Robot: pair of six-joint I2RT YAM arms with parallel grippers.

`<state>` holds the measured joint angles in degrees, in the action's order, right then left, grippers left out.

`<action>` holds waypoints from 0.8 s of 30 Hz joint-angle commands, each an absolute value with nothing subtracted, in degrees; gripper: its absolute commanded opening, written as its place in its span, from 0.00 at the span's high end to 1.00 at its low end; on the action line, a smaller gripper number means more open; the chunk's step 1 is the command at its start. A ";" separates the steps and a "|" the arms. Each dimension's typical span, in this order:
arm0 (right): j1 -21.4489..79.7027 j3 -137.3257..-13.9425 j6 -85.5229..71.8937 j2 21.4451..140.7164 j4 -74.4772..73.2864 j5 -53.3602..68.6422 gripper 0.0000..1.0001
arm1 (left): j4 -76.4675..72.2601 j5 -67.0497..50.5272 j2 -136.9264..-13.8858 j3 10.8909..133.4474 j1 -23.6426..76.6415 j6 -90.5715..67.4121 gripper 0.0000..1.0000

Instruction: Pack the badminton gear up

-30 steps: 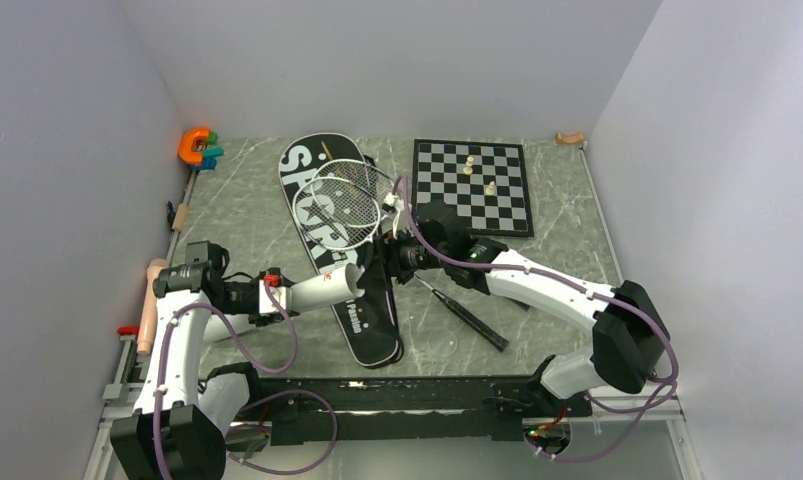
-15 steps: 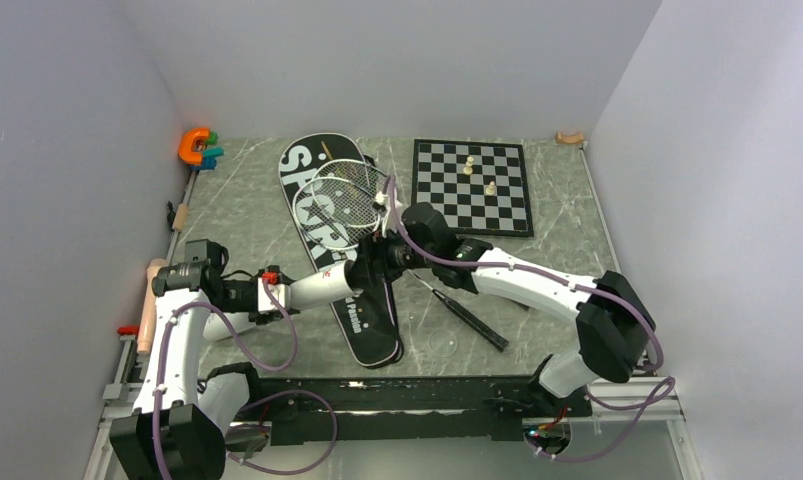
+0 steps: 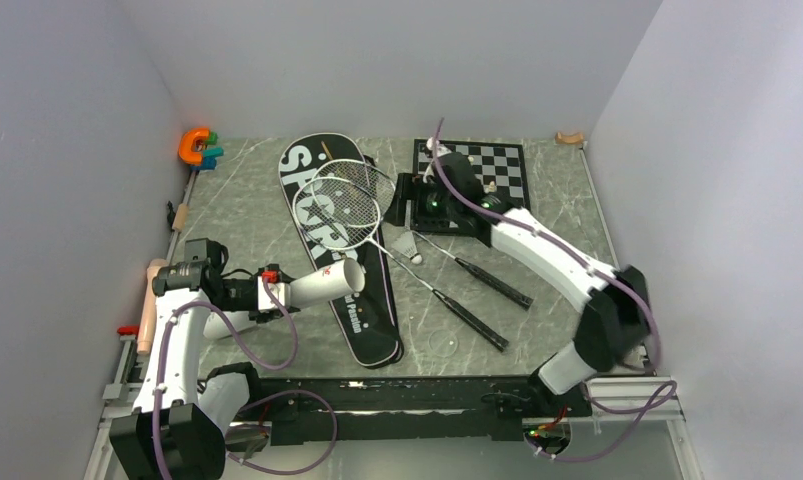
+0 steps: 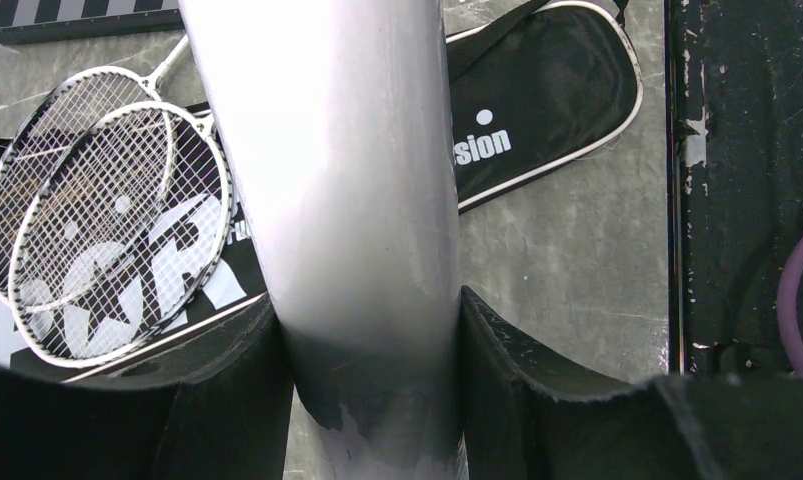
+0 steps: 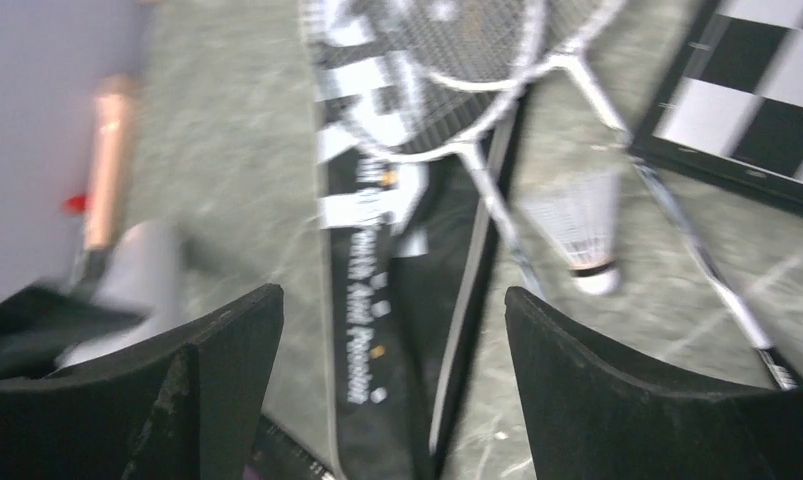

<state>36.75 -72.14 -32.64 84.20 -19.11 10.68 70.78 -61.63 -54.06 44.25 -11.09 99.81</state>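
Note:
My left gripper [image 3: 273, 296] is shut on the closed end of the whitish tube [image 3: 325, 284] and holds it tilted above the black racket bag [image 3: 369, 320], its open mouth pointing right. The wrist view shows the tube [image 4: 347, 200] clamped between both fingers. Two white-framed rackets [image 3: 339, 203] lie crossed over the bag, their black handles on the table. A white shuttlecock [image 3: 407, 245] lies on the table beside the shafts. My right gripper [image 3: 412, 205] is open and empty, above the chessboard's left edge; its view shows the shuttlecock [image 5: 582, 225] ahead.
The chessboard [image 3: 497, 205] lies at the back right, partly under my right arm. Coloured toy blocks [image 3: 199, 147] sit in the back left corner. A clear round disc [image 3: 442, 345] lies near the front edge. Walls close in left and right.
My right gripper has pulled away from the tube's mouth, back and right to the chessboard's edge. The shuttlecock on the table, hidden under that arm before, now shows. The left arm holds still.

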 commanded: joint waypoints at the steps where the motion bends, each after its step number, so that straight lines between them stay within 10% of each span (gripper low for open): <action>1: 36.14 -80.14 -34.30 97.22 -34.23 -6.29 0.17 | 70.82 -64.80 -53.51 44.26 -10.98 100.90 0.59; 24: 36.70 -92.44 -40.08 116.78 -38.32 -16.27 0.28 | 71.16 -63.86 -52.29 43.03 -10.98 101.70 0.60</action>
